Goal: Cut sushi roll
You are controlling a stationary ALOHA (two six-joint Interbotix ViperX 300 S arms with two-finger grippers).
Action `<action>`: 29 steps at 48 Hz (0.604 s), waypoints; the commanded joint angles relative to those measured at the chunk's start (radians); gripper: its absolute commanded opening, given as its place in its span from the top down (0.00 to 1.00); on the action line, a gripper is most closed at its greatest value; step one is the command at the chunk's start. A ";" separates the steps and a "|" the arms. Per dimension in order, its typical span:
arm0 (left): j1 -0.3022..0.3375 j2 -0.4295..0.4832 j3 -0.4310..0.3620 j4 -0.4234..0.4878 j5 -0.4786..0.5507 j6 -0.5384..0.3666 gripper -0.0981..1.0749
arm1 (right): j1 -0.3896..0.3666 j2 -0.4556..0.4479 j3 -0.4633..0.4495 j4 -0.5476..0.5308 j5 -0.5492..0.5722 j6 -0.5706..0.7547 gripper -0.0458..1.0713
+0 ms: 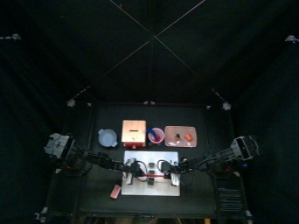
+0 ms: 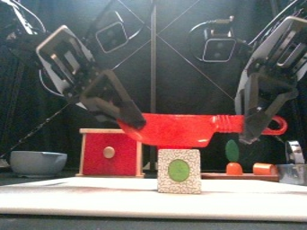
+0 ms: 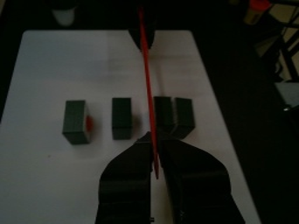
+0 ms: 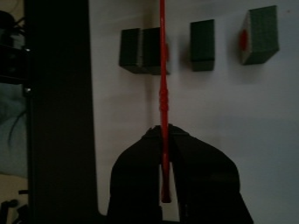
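Observation:
The sushi roll (image 3: 121, 118) lies as a row of several dark pieces with red ends on the white board (image 3: 70, 70); the front view shows its end face (image 2: 179, 171). A red knife (image 2: 192, 128) hangs level just above the row, held at both ends. My left gripper (image 3: 149, 147) is shut on one end, and my right gripper (image 4: 163, 133) is shut on the other. In the left wrist view the blade (image 3: 143, 70) runs over the gap beside two pieces (image 3: 174, 117) that stand close together. The same pieces (image 4: 142, 49) show in the right wrist view.
Behind the board stand a red box (image 1: 135, 133), a grey-blue bowl (image 1: 107, 137), a small round dish (image 1: 158, 136) and a pink tray (image 1: 181, 136). A flat pink-red tab (image 1: 114, 191) lies off the board's front left corner.

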 commanded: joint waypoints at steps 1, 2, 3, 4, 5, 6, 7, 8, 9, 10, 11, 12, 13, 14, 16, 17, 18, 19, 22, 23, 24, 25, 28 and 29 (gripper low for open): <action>-0.006 -0.032 -0.017 0.005 -0.006 0.002 0.52 | 0.011 -0.028 -0.041 0.012 -0.011 -0.003 0.70; -0.008 -0.032 -0.017 0.005 -0.006 0.000 0.52 | 0.015 -0.025 -0.041 0.015 -0.011 -0.003 0.70; -0.011 -0.031 -0.017 0.005 -0.006 0.000 0.52 | 0.017 -0.023 -0.041 0.018 -0.011 -0.003 0.70; -0.012 -0.031 -0.017 0.005 -0.006 0.000 0.52 | 0.021 -0.018 -0.043 0.020 -0.011 -0.003 0.70; -0.015 -0.029 -0.017 0.003 -0.006 0.000 0.52 | 0.025 -0.015 -0.041 0.023 -0.009 -0.003 0.70; -0.021 -0.025 -0.017 0.003 -0.006 -0.002 0.52 | 0.026 -0.014 -0.043 0.025 -0.009 -0.002 0.70; -0.025 -0.023 -0.017 0.003 -0.006 -0.002 0.52 | 0.028 -0.011 -0.043 0.026 -0.011 -0.002 0.70; -0.028 -0.021 -0.017 0.003 -0.006 -0.002 0.52 | 0.029 -0.008 -0.043 0.028 -0.011 -0.002 0.70; -0.029 -0.020 -0.017 0.003 -0.006 -0.003 0.52 | 0.031 -0.005 -0.043 0.029 -0.011 -0.002 0.70; -0.029 -0.015 -0.017 0.002 -0.006 -0.003 0.52 | 0.032 -0.003 -0.043 0.031 -0.011 -0.003 0.70; -0.031 -0.012 -0.017 0.000 -0.008 -0.005 0.52 | 0.032 0.002 -0.044 0.032 -0.011 -0.003 0.70; -0.031 -0.008 -0.015 0.000 -0.006 -0.006 0.52 | 0.032 0.005 -0.044 0.032 -0.011 -0.003 0.70; -0.031 -0.003 -0.017 -0.003 -0.008 -0.006 0.52 | 0.032 0.008 -0.044 0.034 -0.012 -0.003 0.70; -0.031 0.003 -0.017 -0.006 -0.006 -0.006 0.52 | 0.031 0.009 -0.044 0.034 -0.012 -0.003 0.70; -0.031 0.012 -0.020 -0.012 -0.006 -0.006 0.52 | 0.032 0.017 -0.044 0.034 -0.015 -0.003 0.70; -0.031 0.017 -0.020 -0.015 -0.006 -0.006 0.52 | 0.031 0.021 -0.046 0.032 -0.015 -0.003 0.70; -0.031 0.025 -0.021 -0.018 -0.008 -0.006 0.52 | 0.031 0.026 -0.046 0.034 -0.015 -0.003 0.70; -0.031 0.031 -0.025 -0.021 -0.006 -0.006 0.52 | 0.031 0.029 -0.046 0.034 -0.015 -0.003 0.70; -0.031 0.043 -0.028 -0.025 -0.008 -0.006 0.52 | 0.032 0.038 -0.048 0.034 -0.015 -0.003 0.70; -0.031 0.046 -0.028 -0.025 -0.008 -0.006 0.52 | 0.032 0.041 -0.048 0.034 -0.015 -0.003 0.71; -0.031 0.049 -0.029 -0.026 -0.008 -0.006 0.52 | 0.032 0.044 -0.049 0.034 -0.014 -0.003 0.70; -0.031 0.052 -0.029 -0.026 -0.008 -0.006 0.52 | 0.032 0.048 -0.049 0.034 -0.015 -0.002 0.70; -0.031 0.057 -0.029 -0.031 -0.006 -0.006 0.52 | 0.032 0.055 -0.052 0.035 -0.015 -0.002 0.70; -0.031 0.058 -0.029 -0.035 -0.008 -0.006 0.52 | 0.032 0.058 -0.052 0.035 -0.015 -0.002 0.70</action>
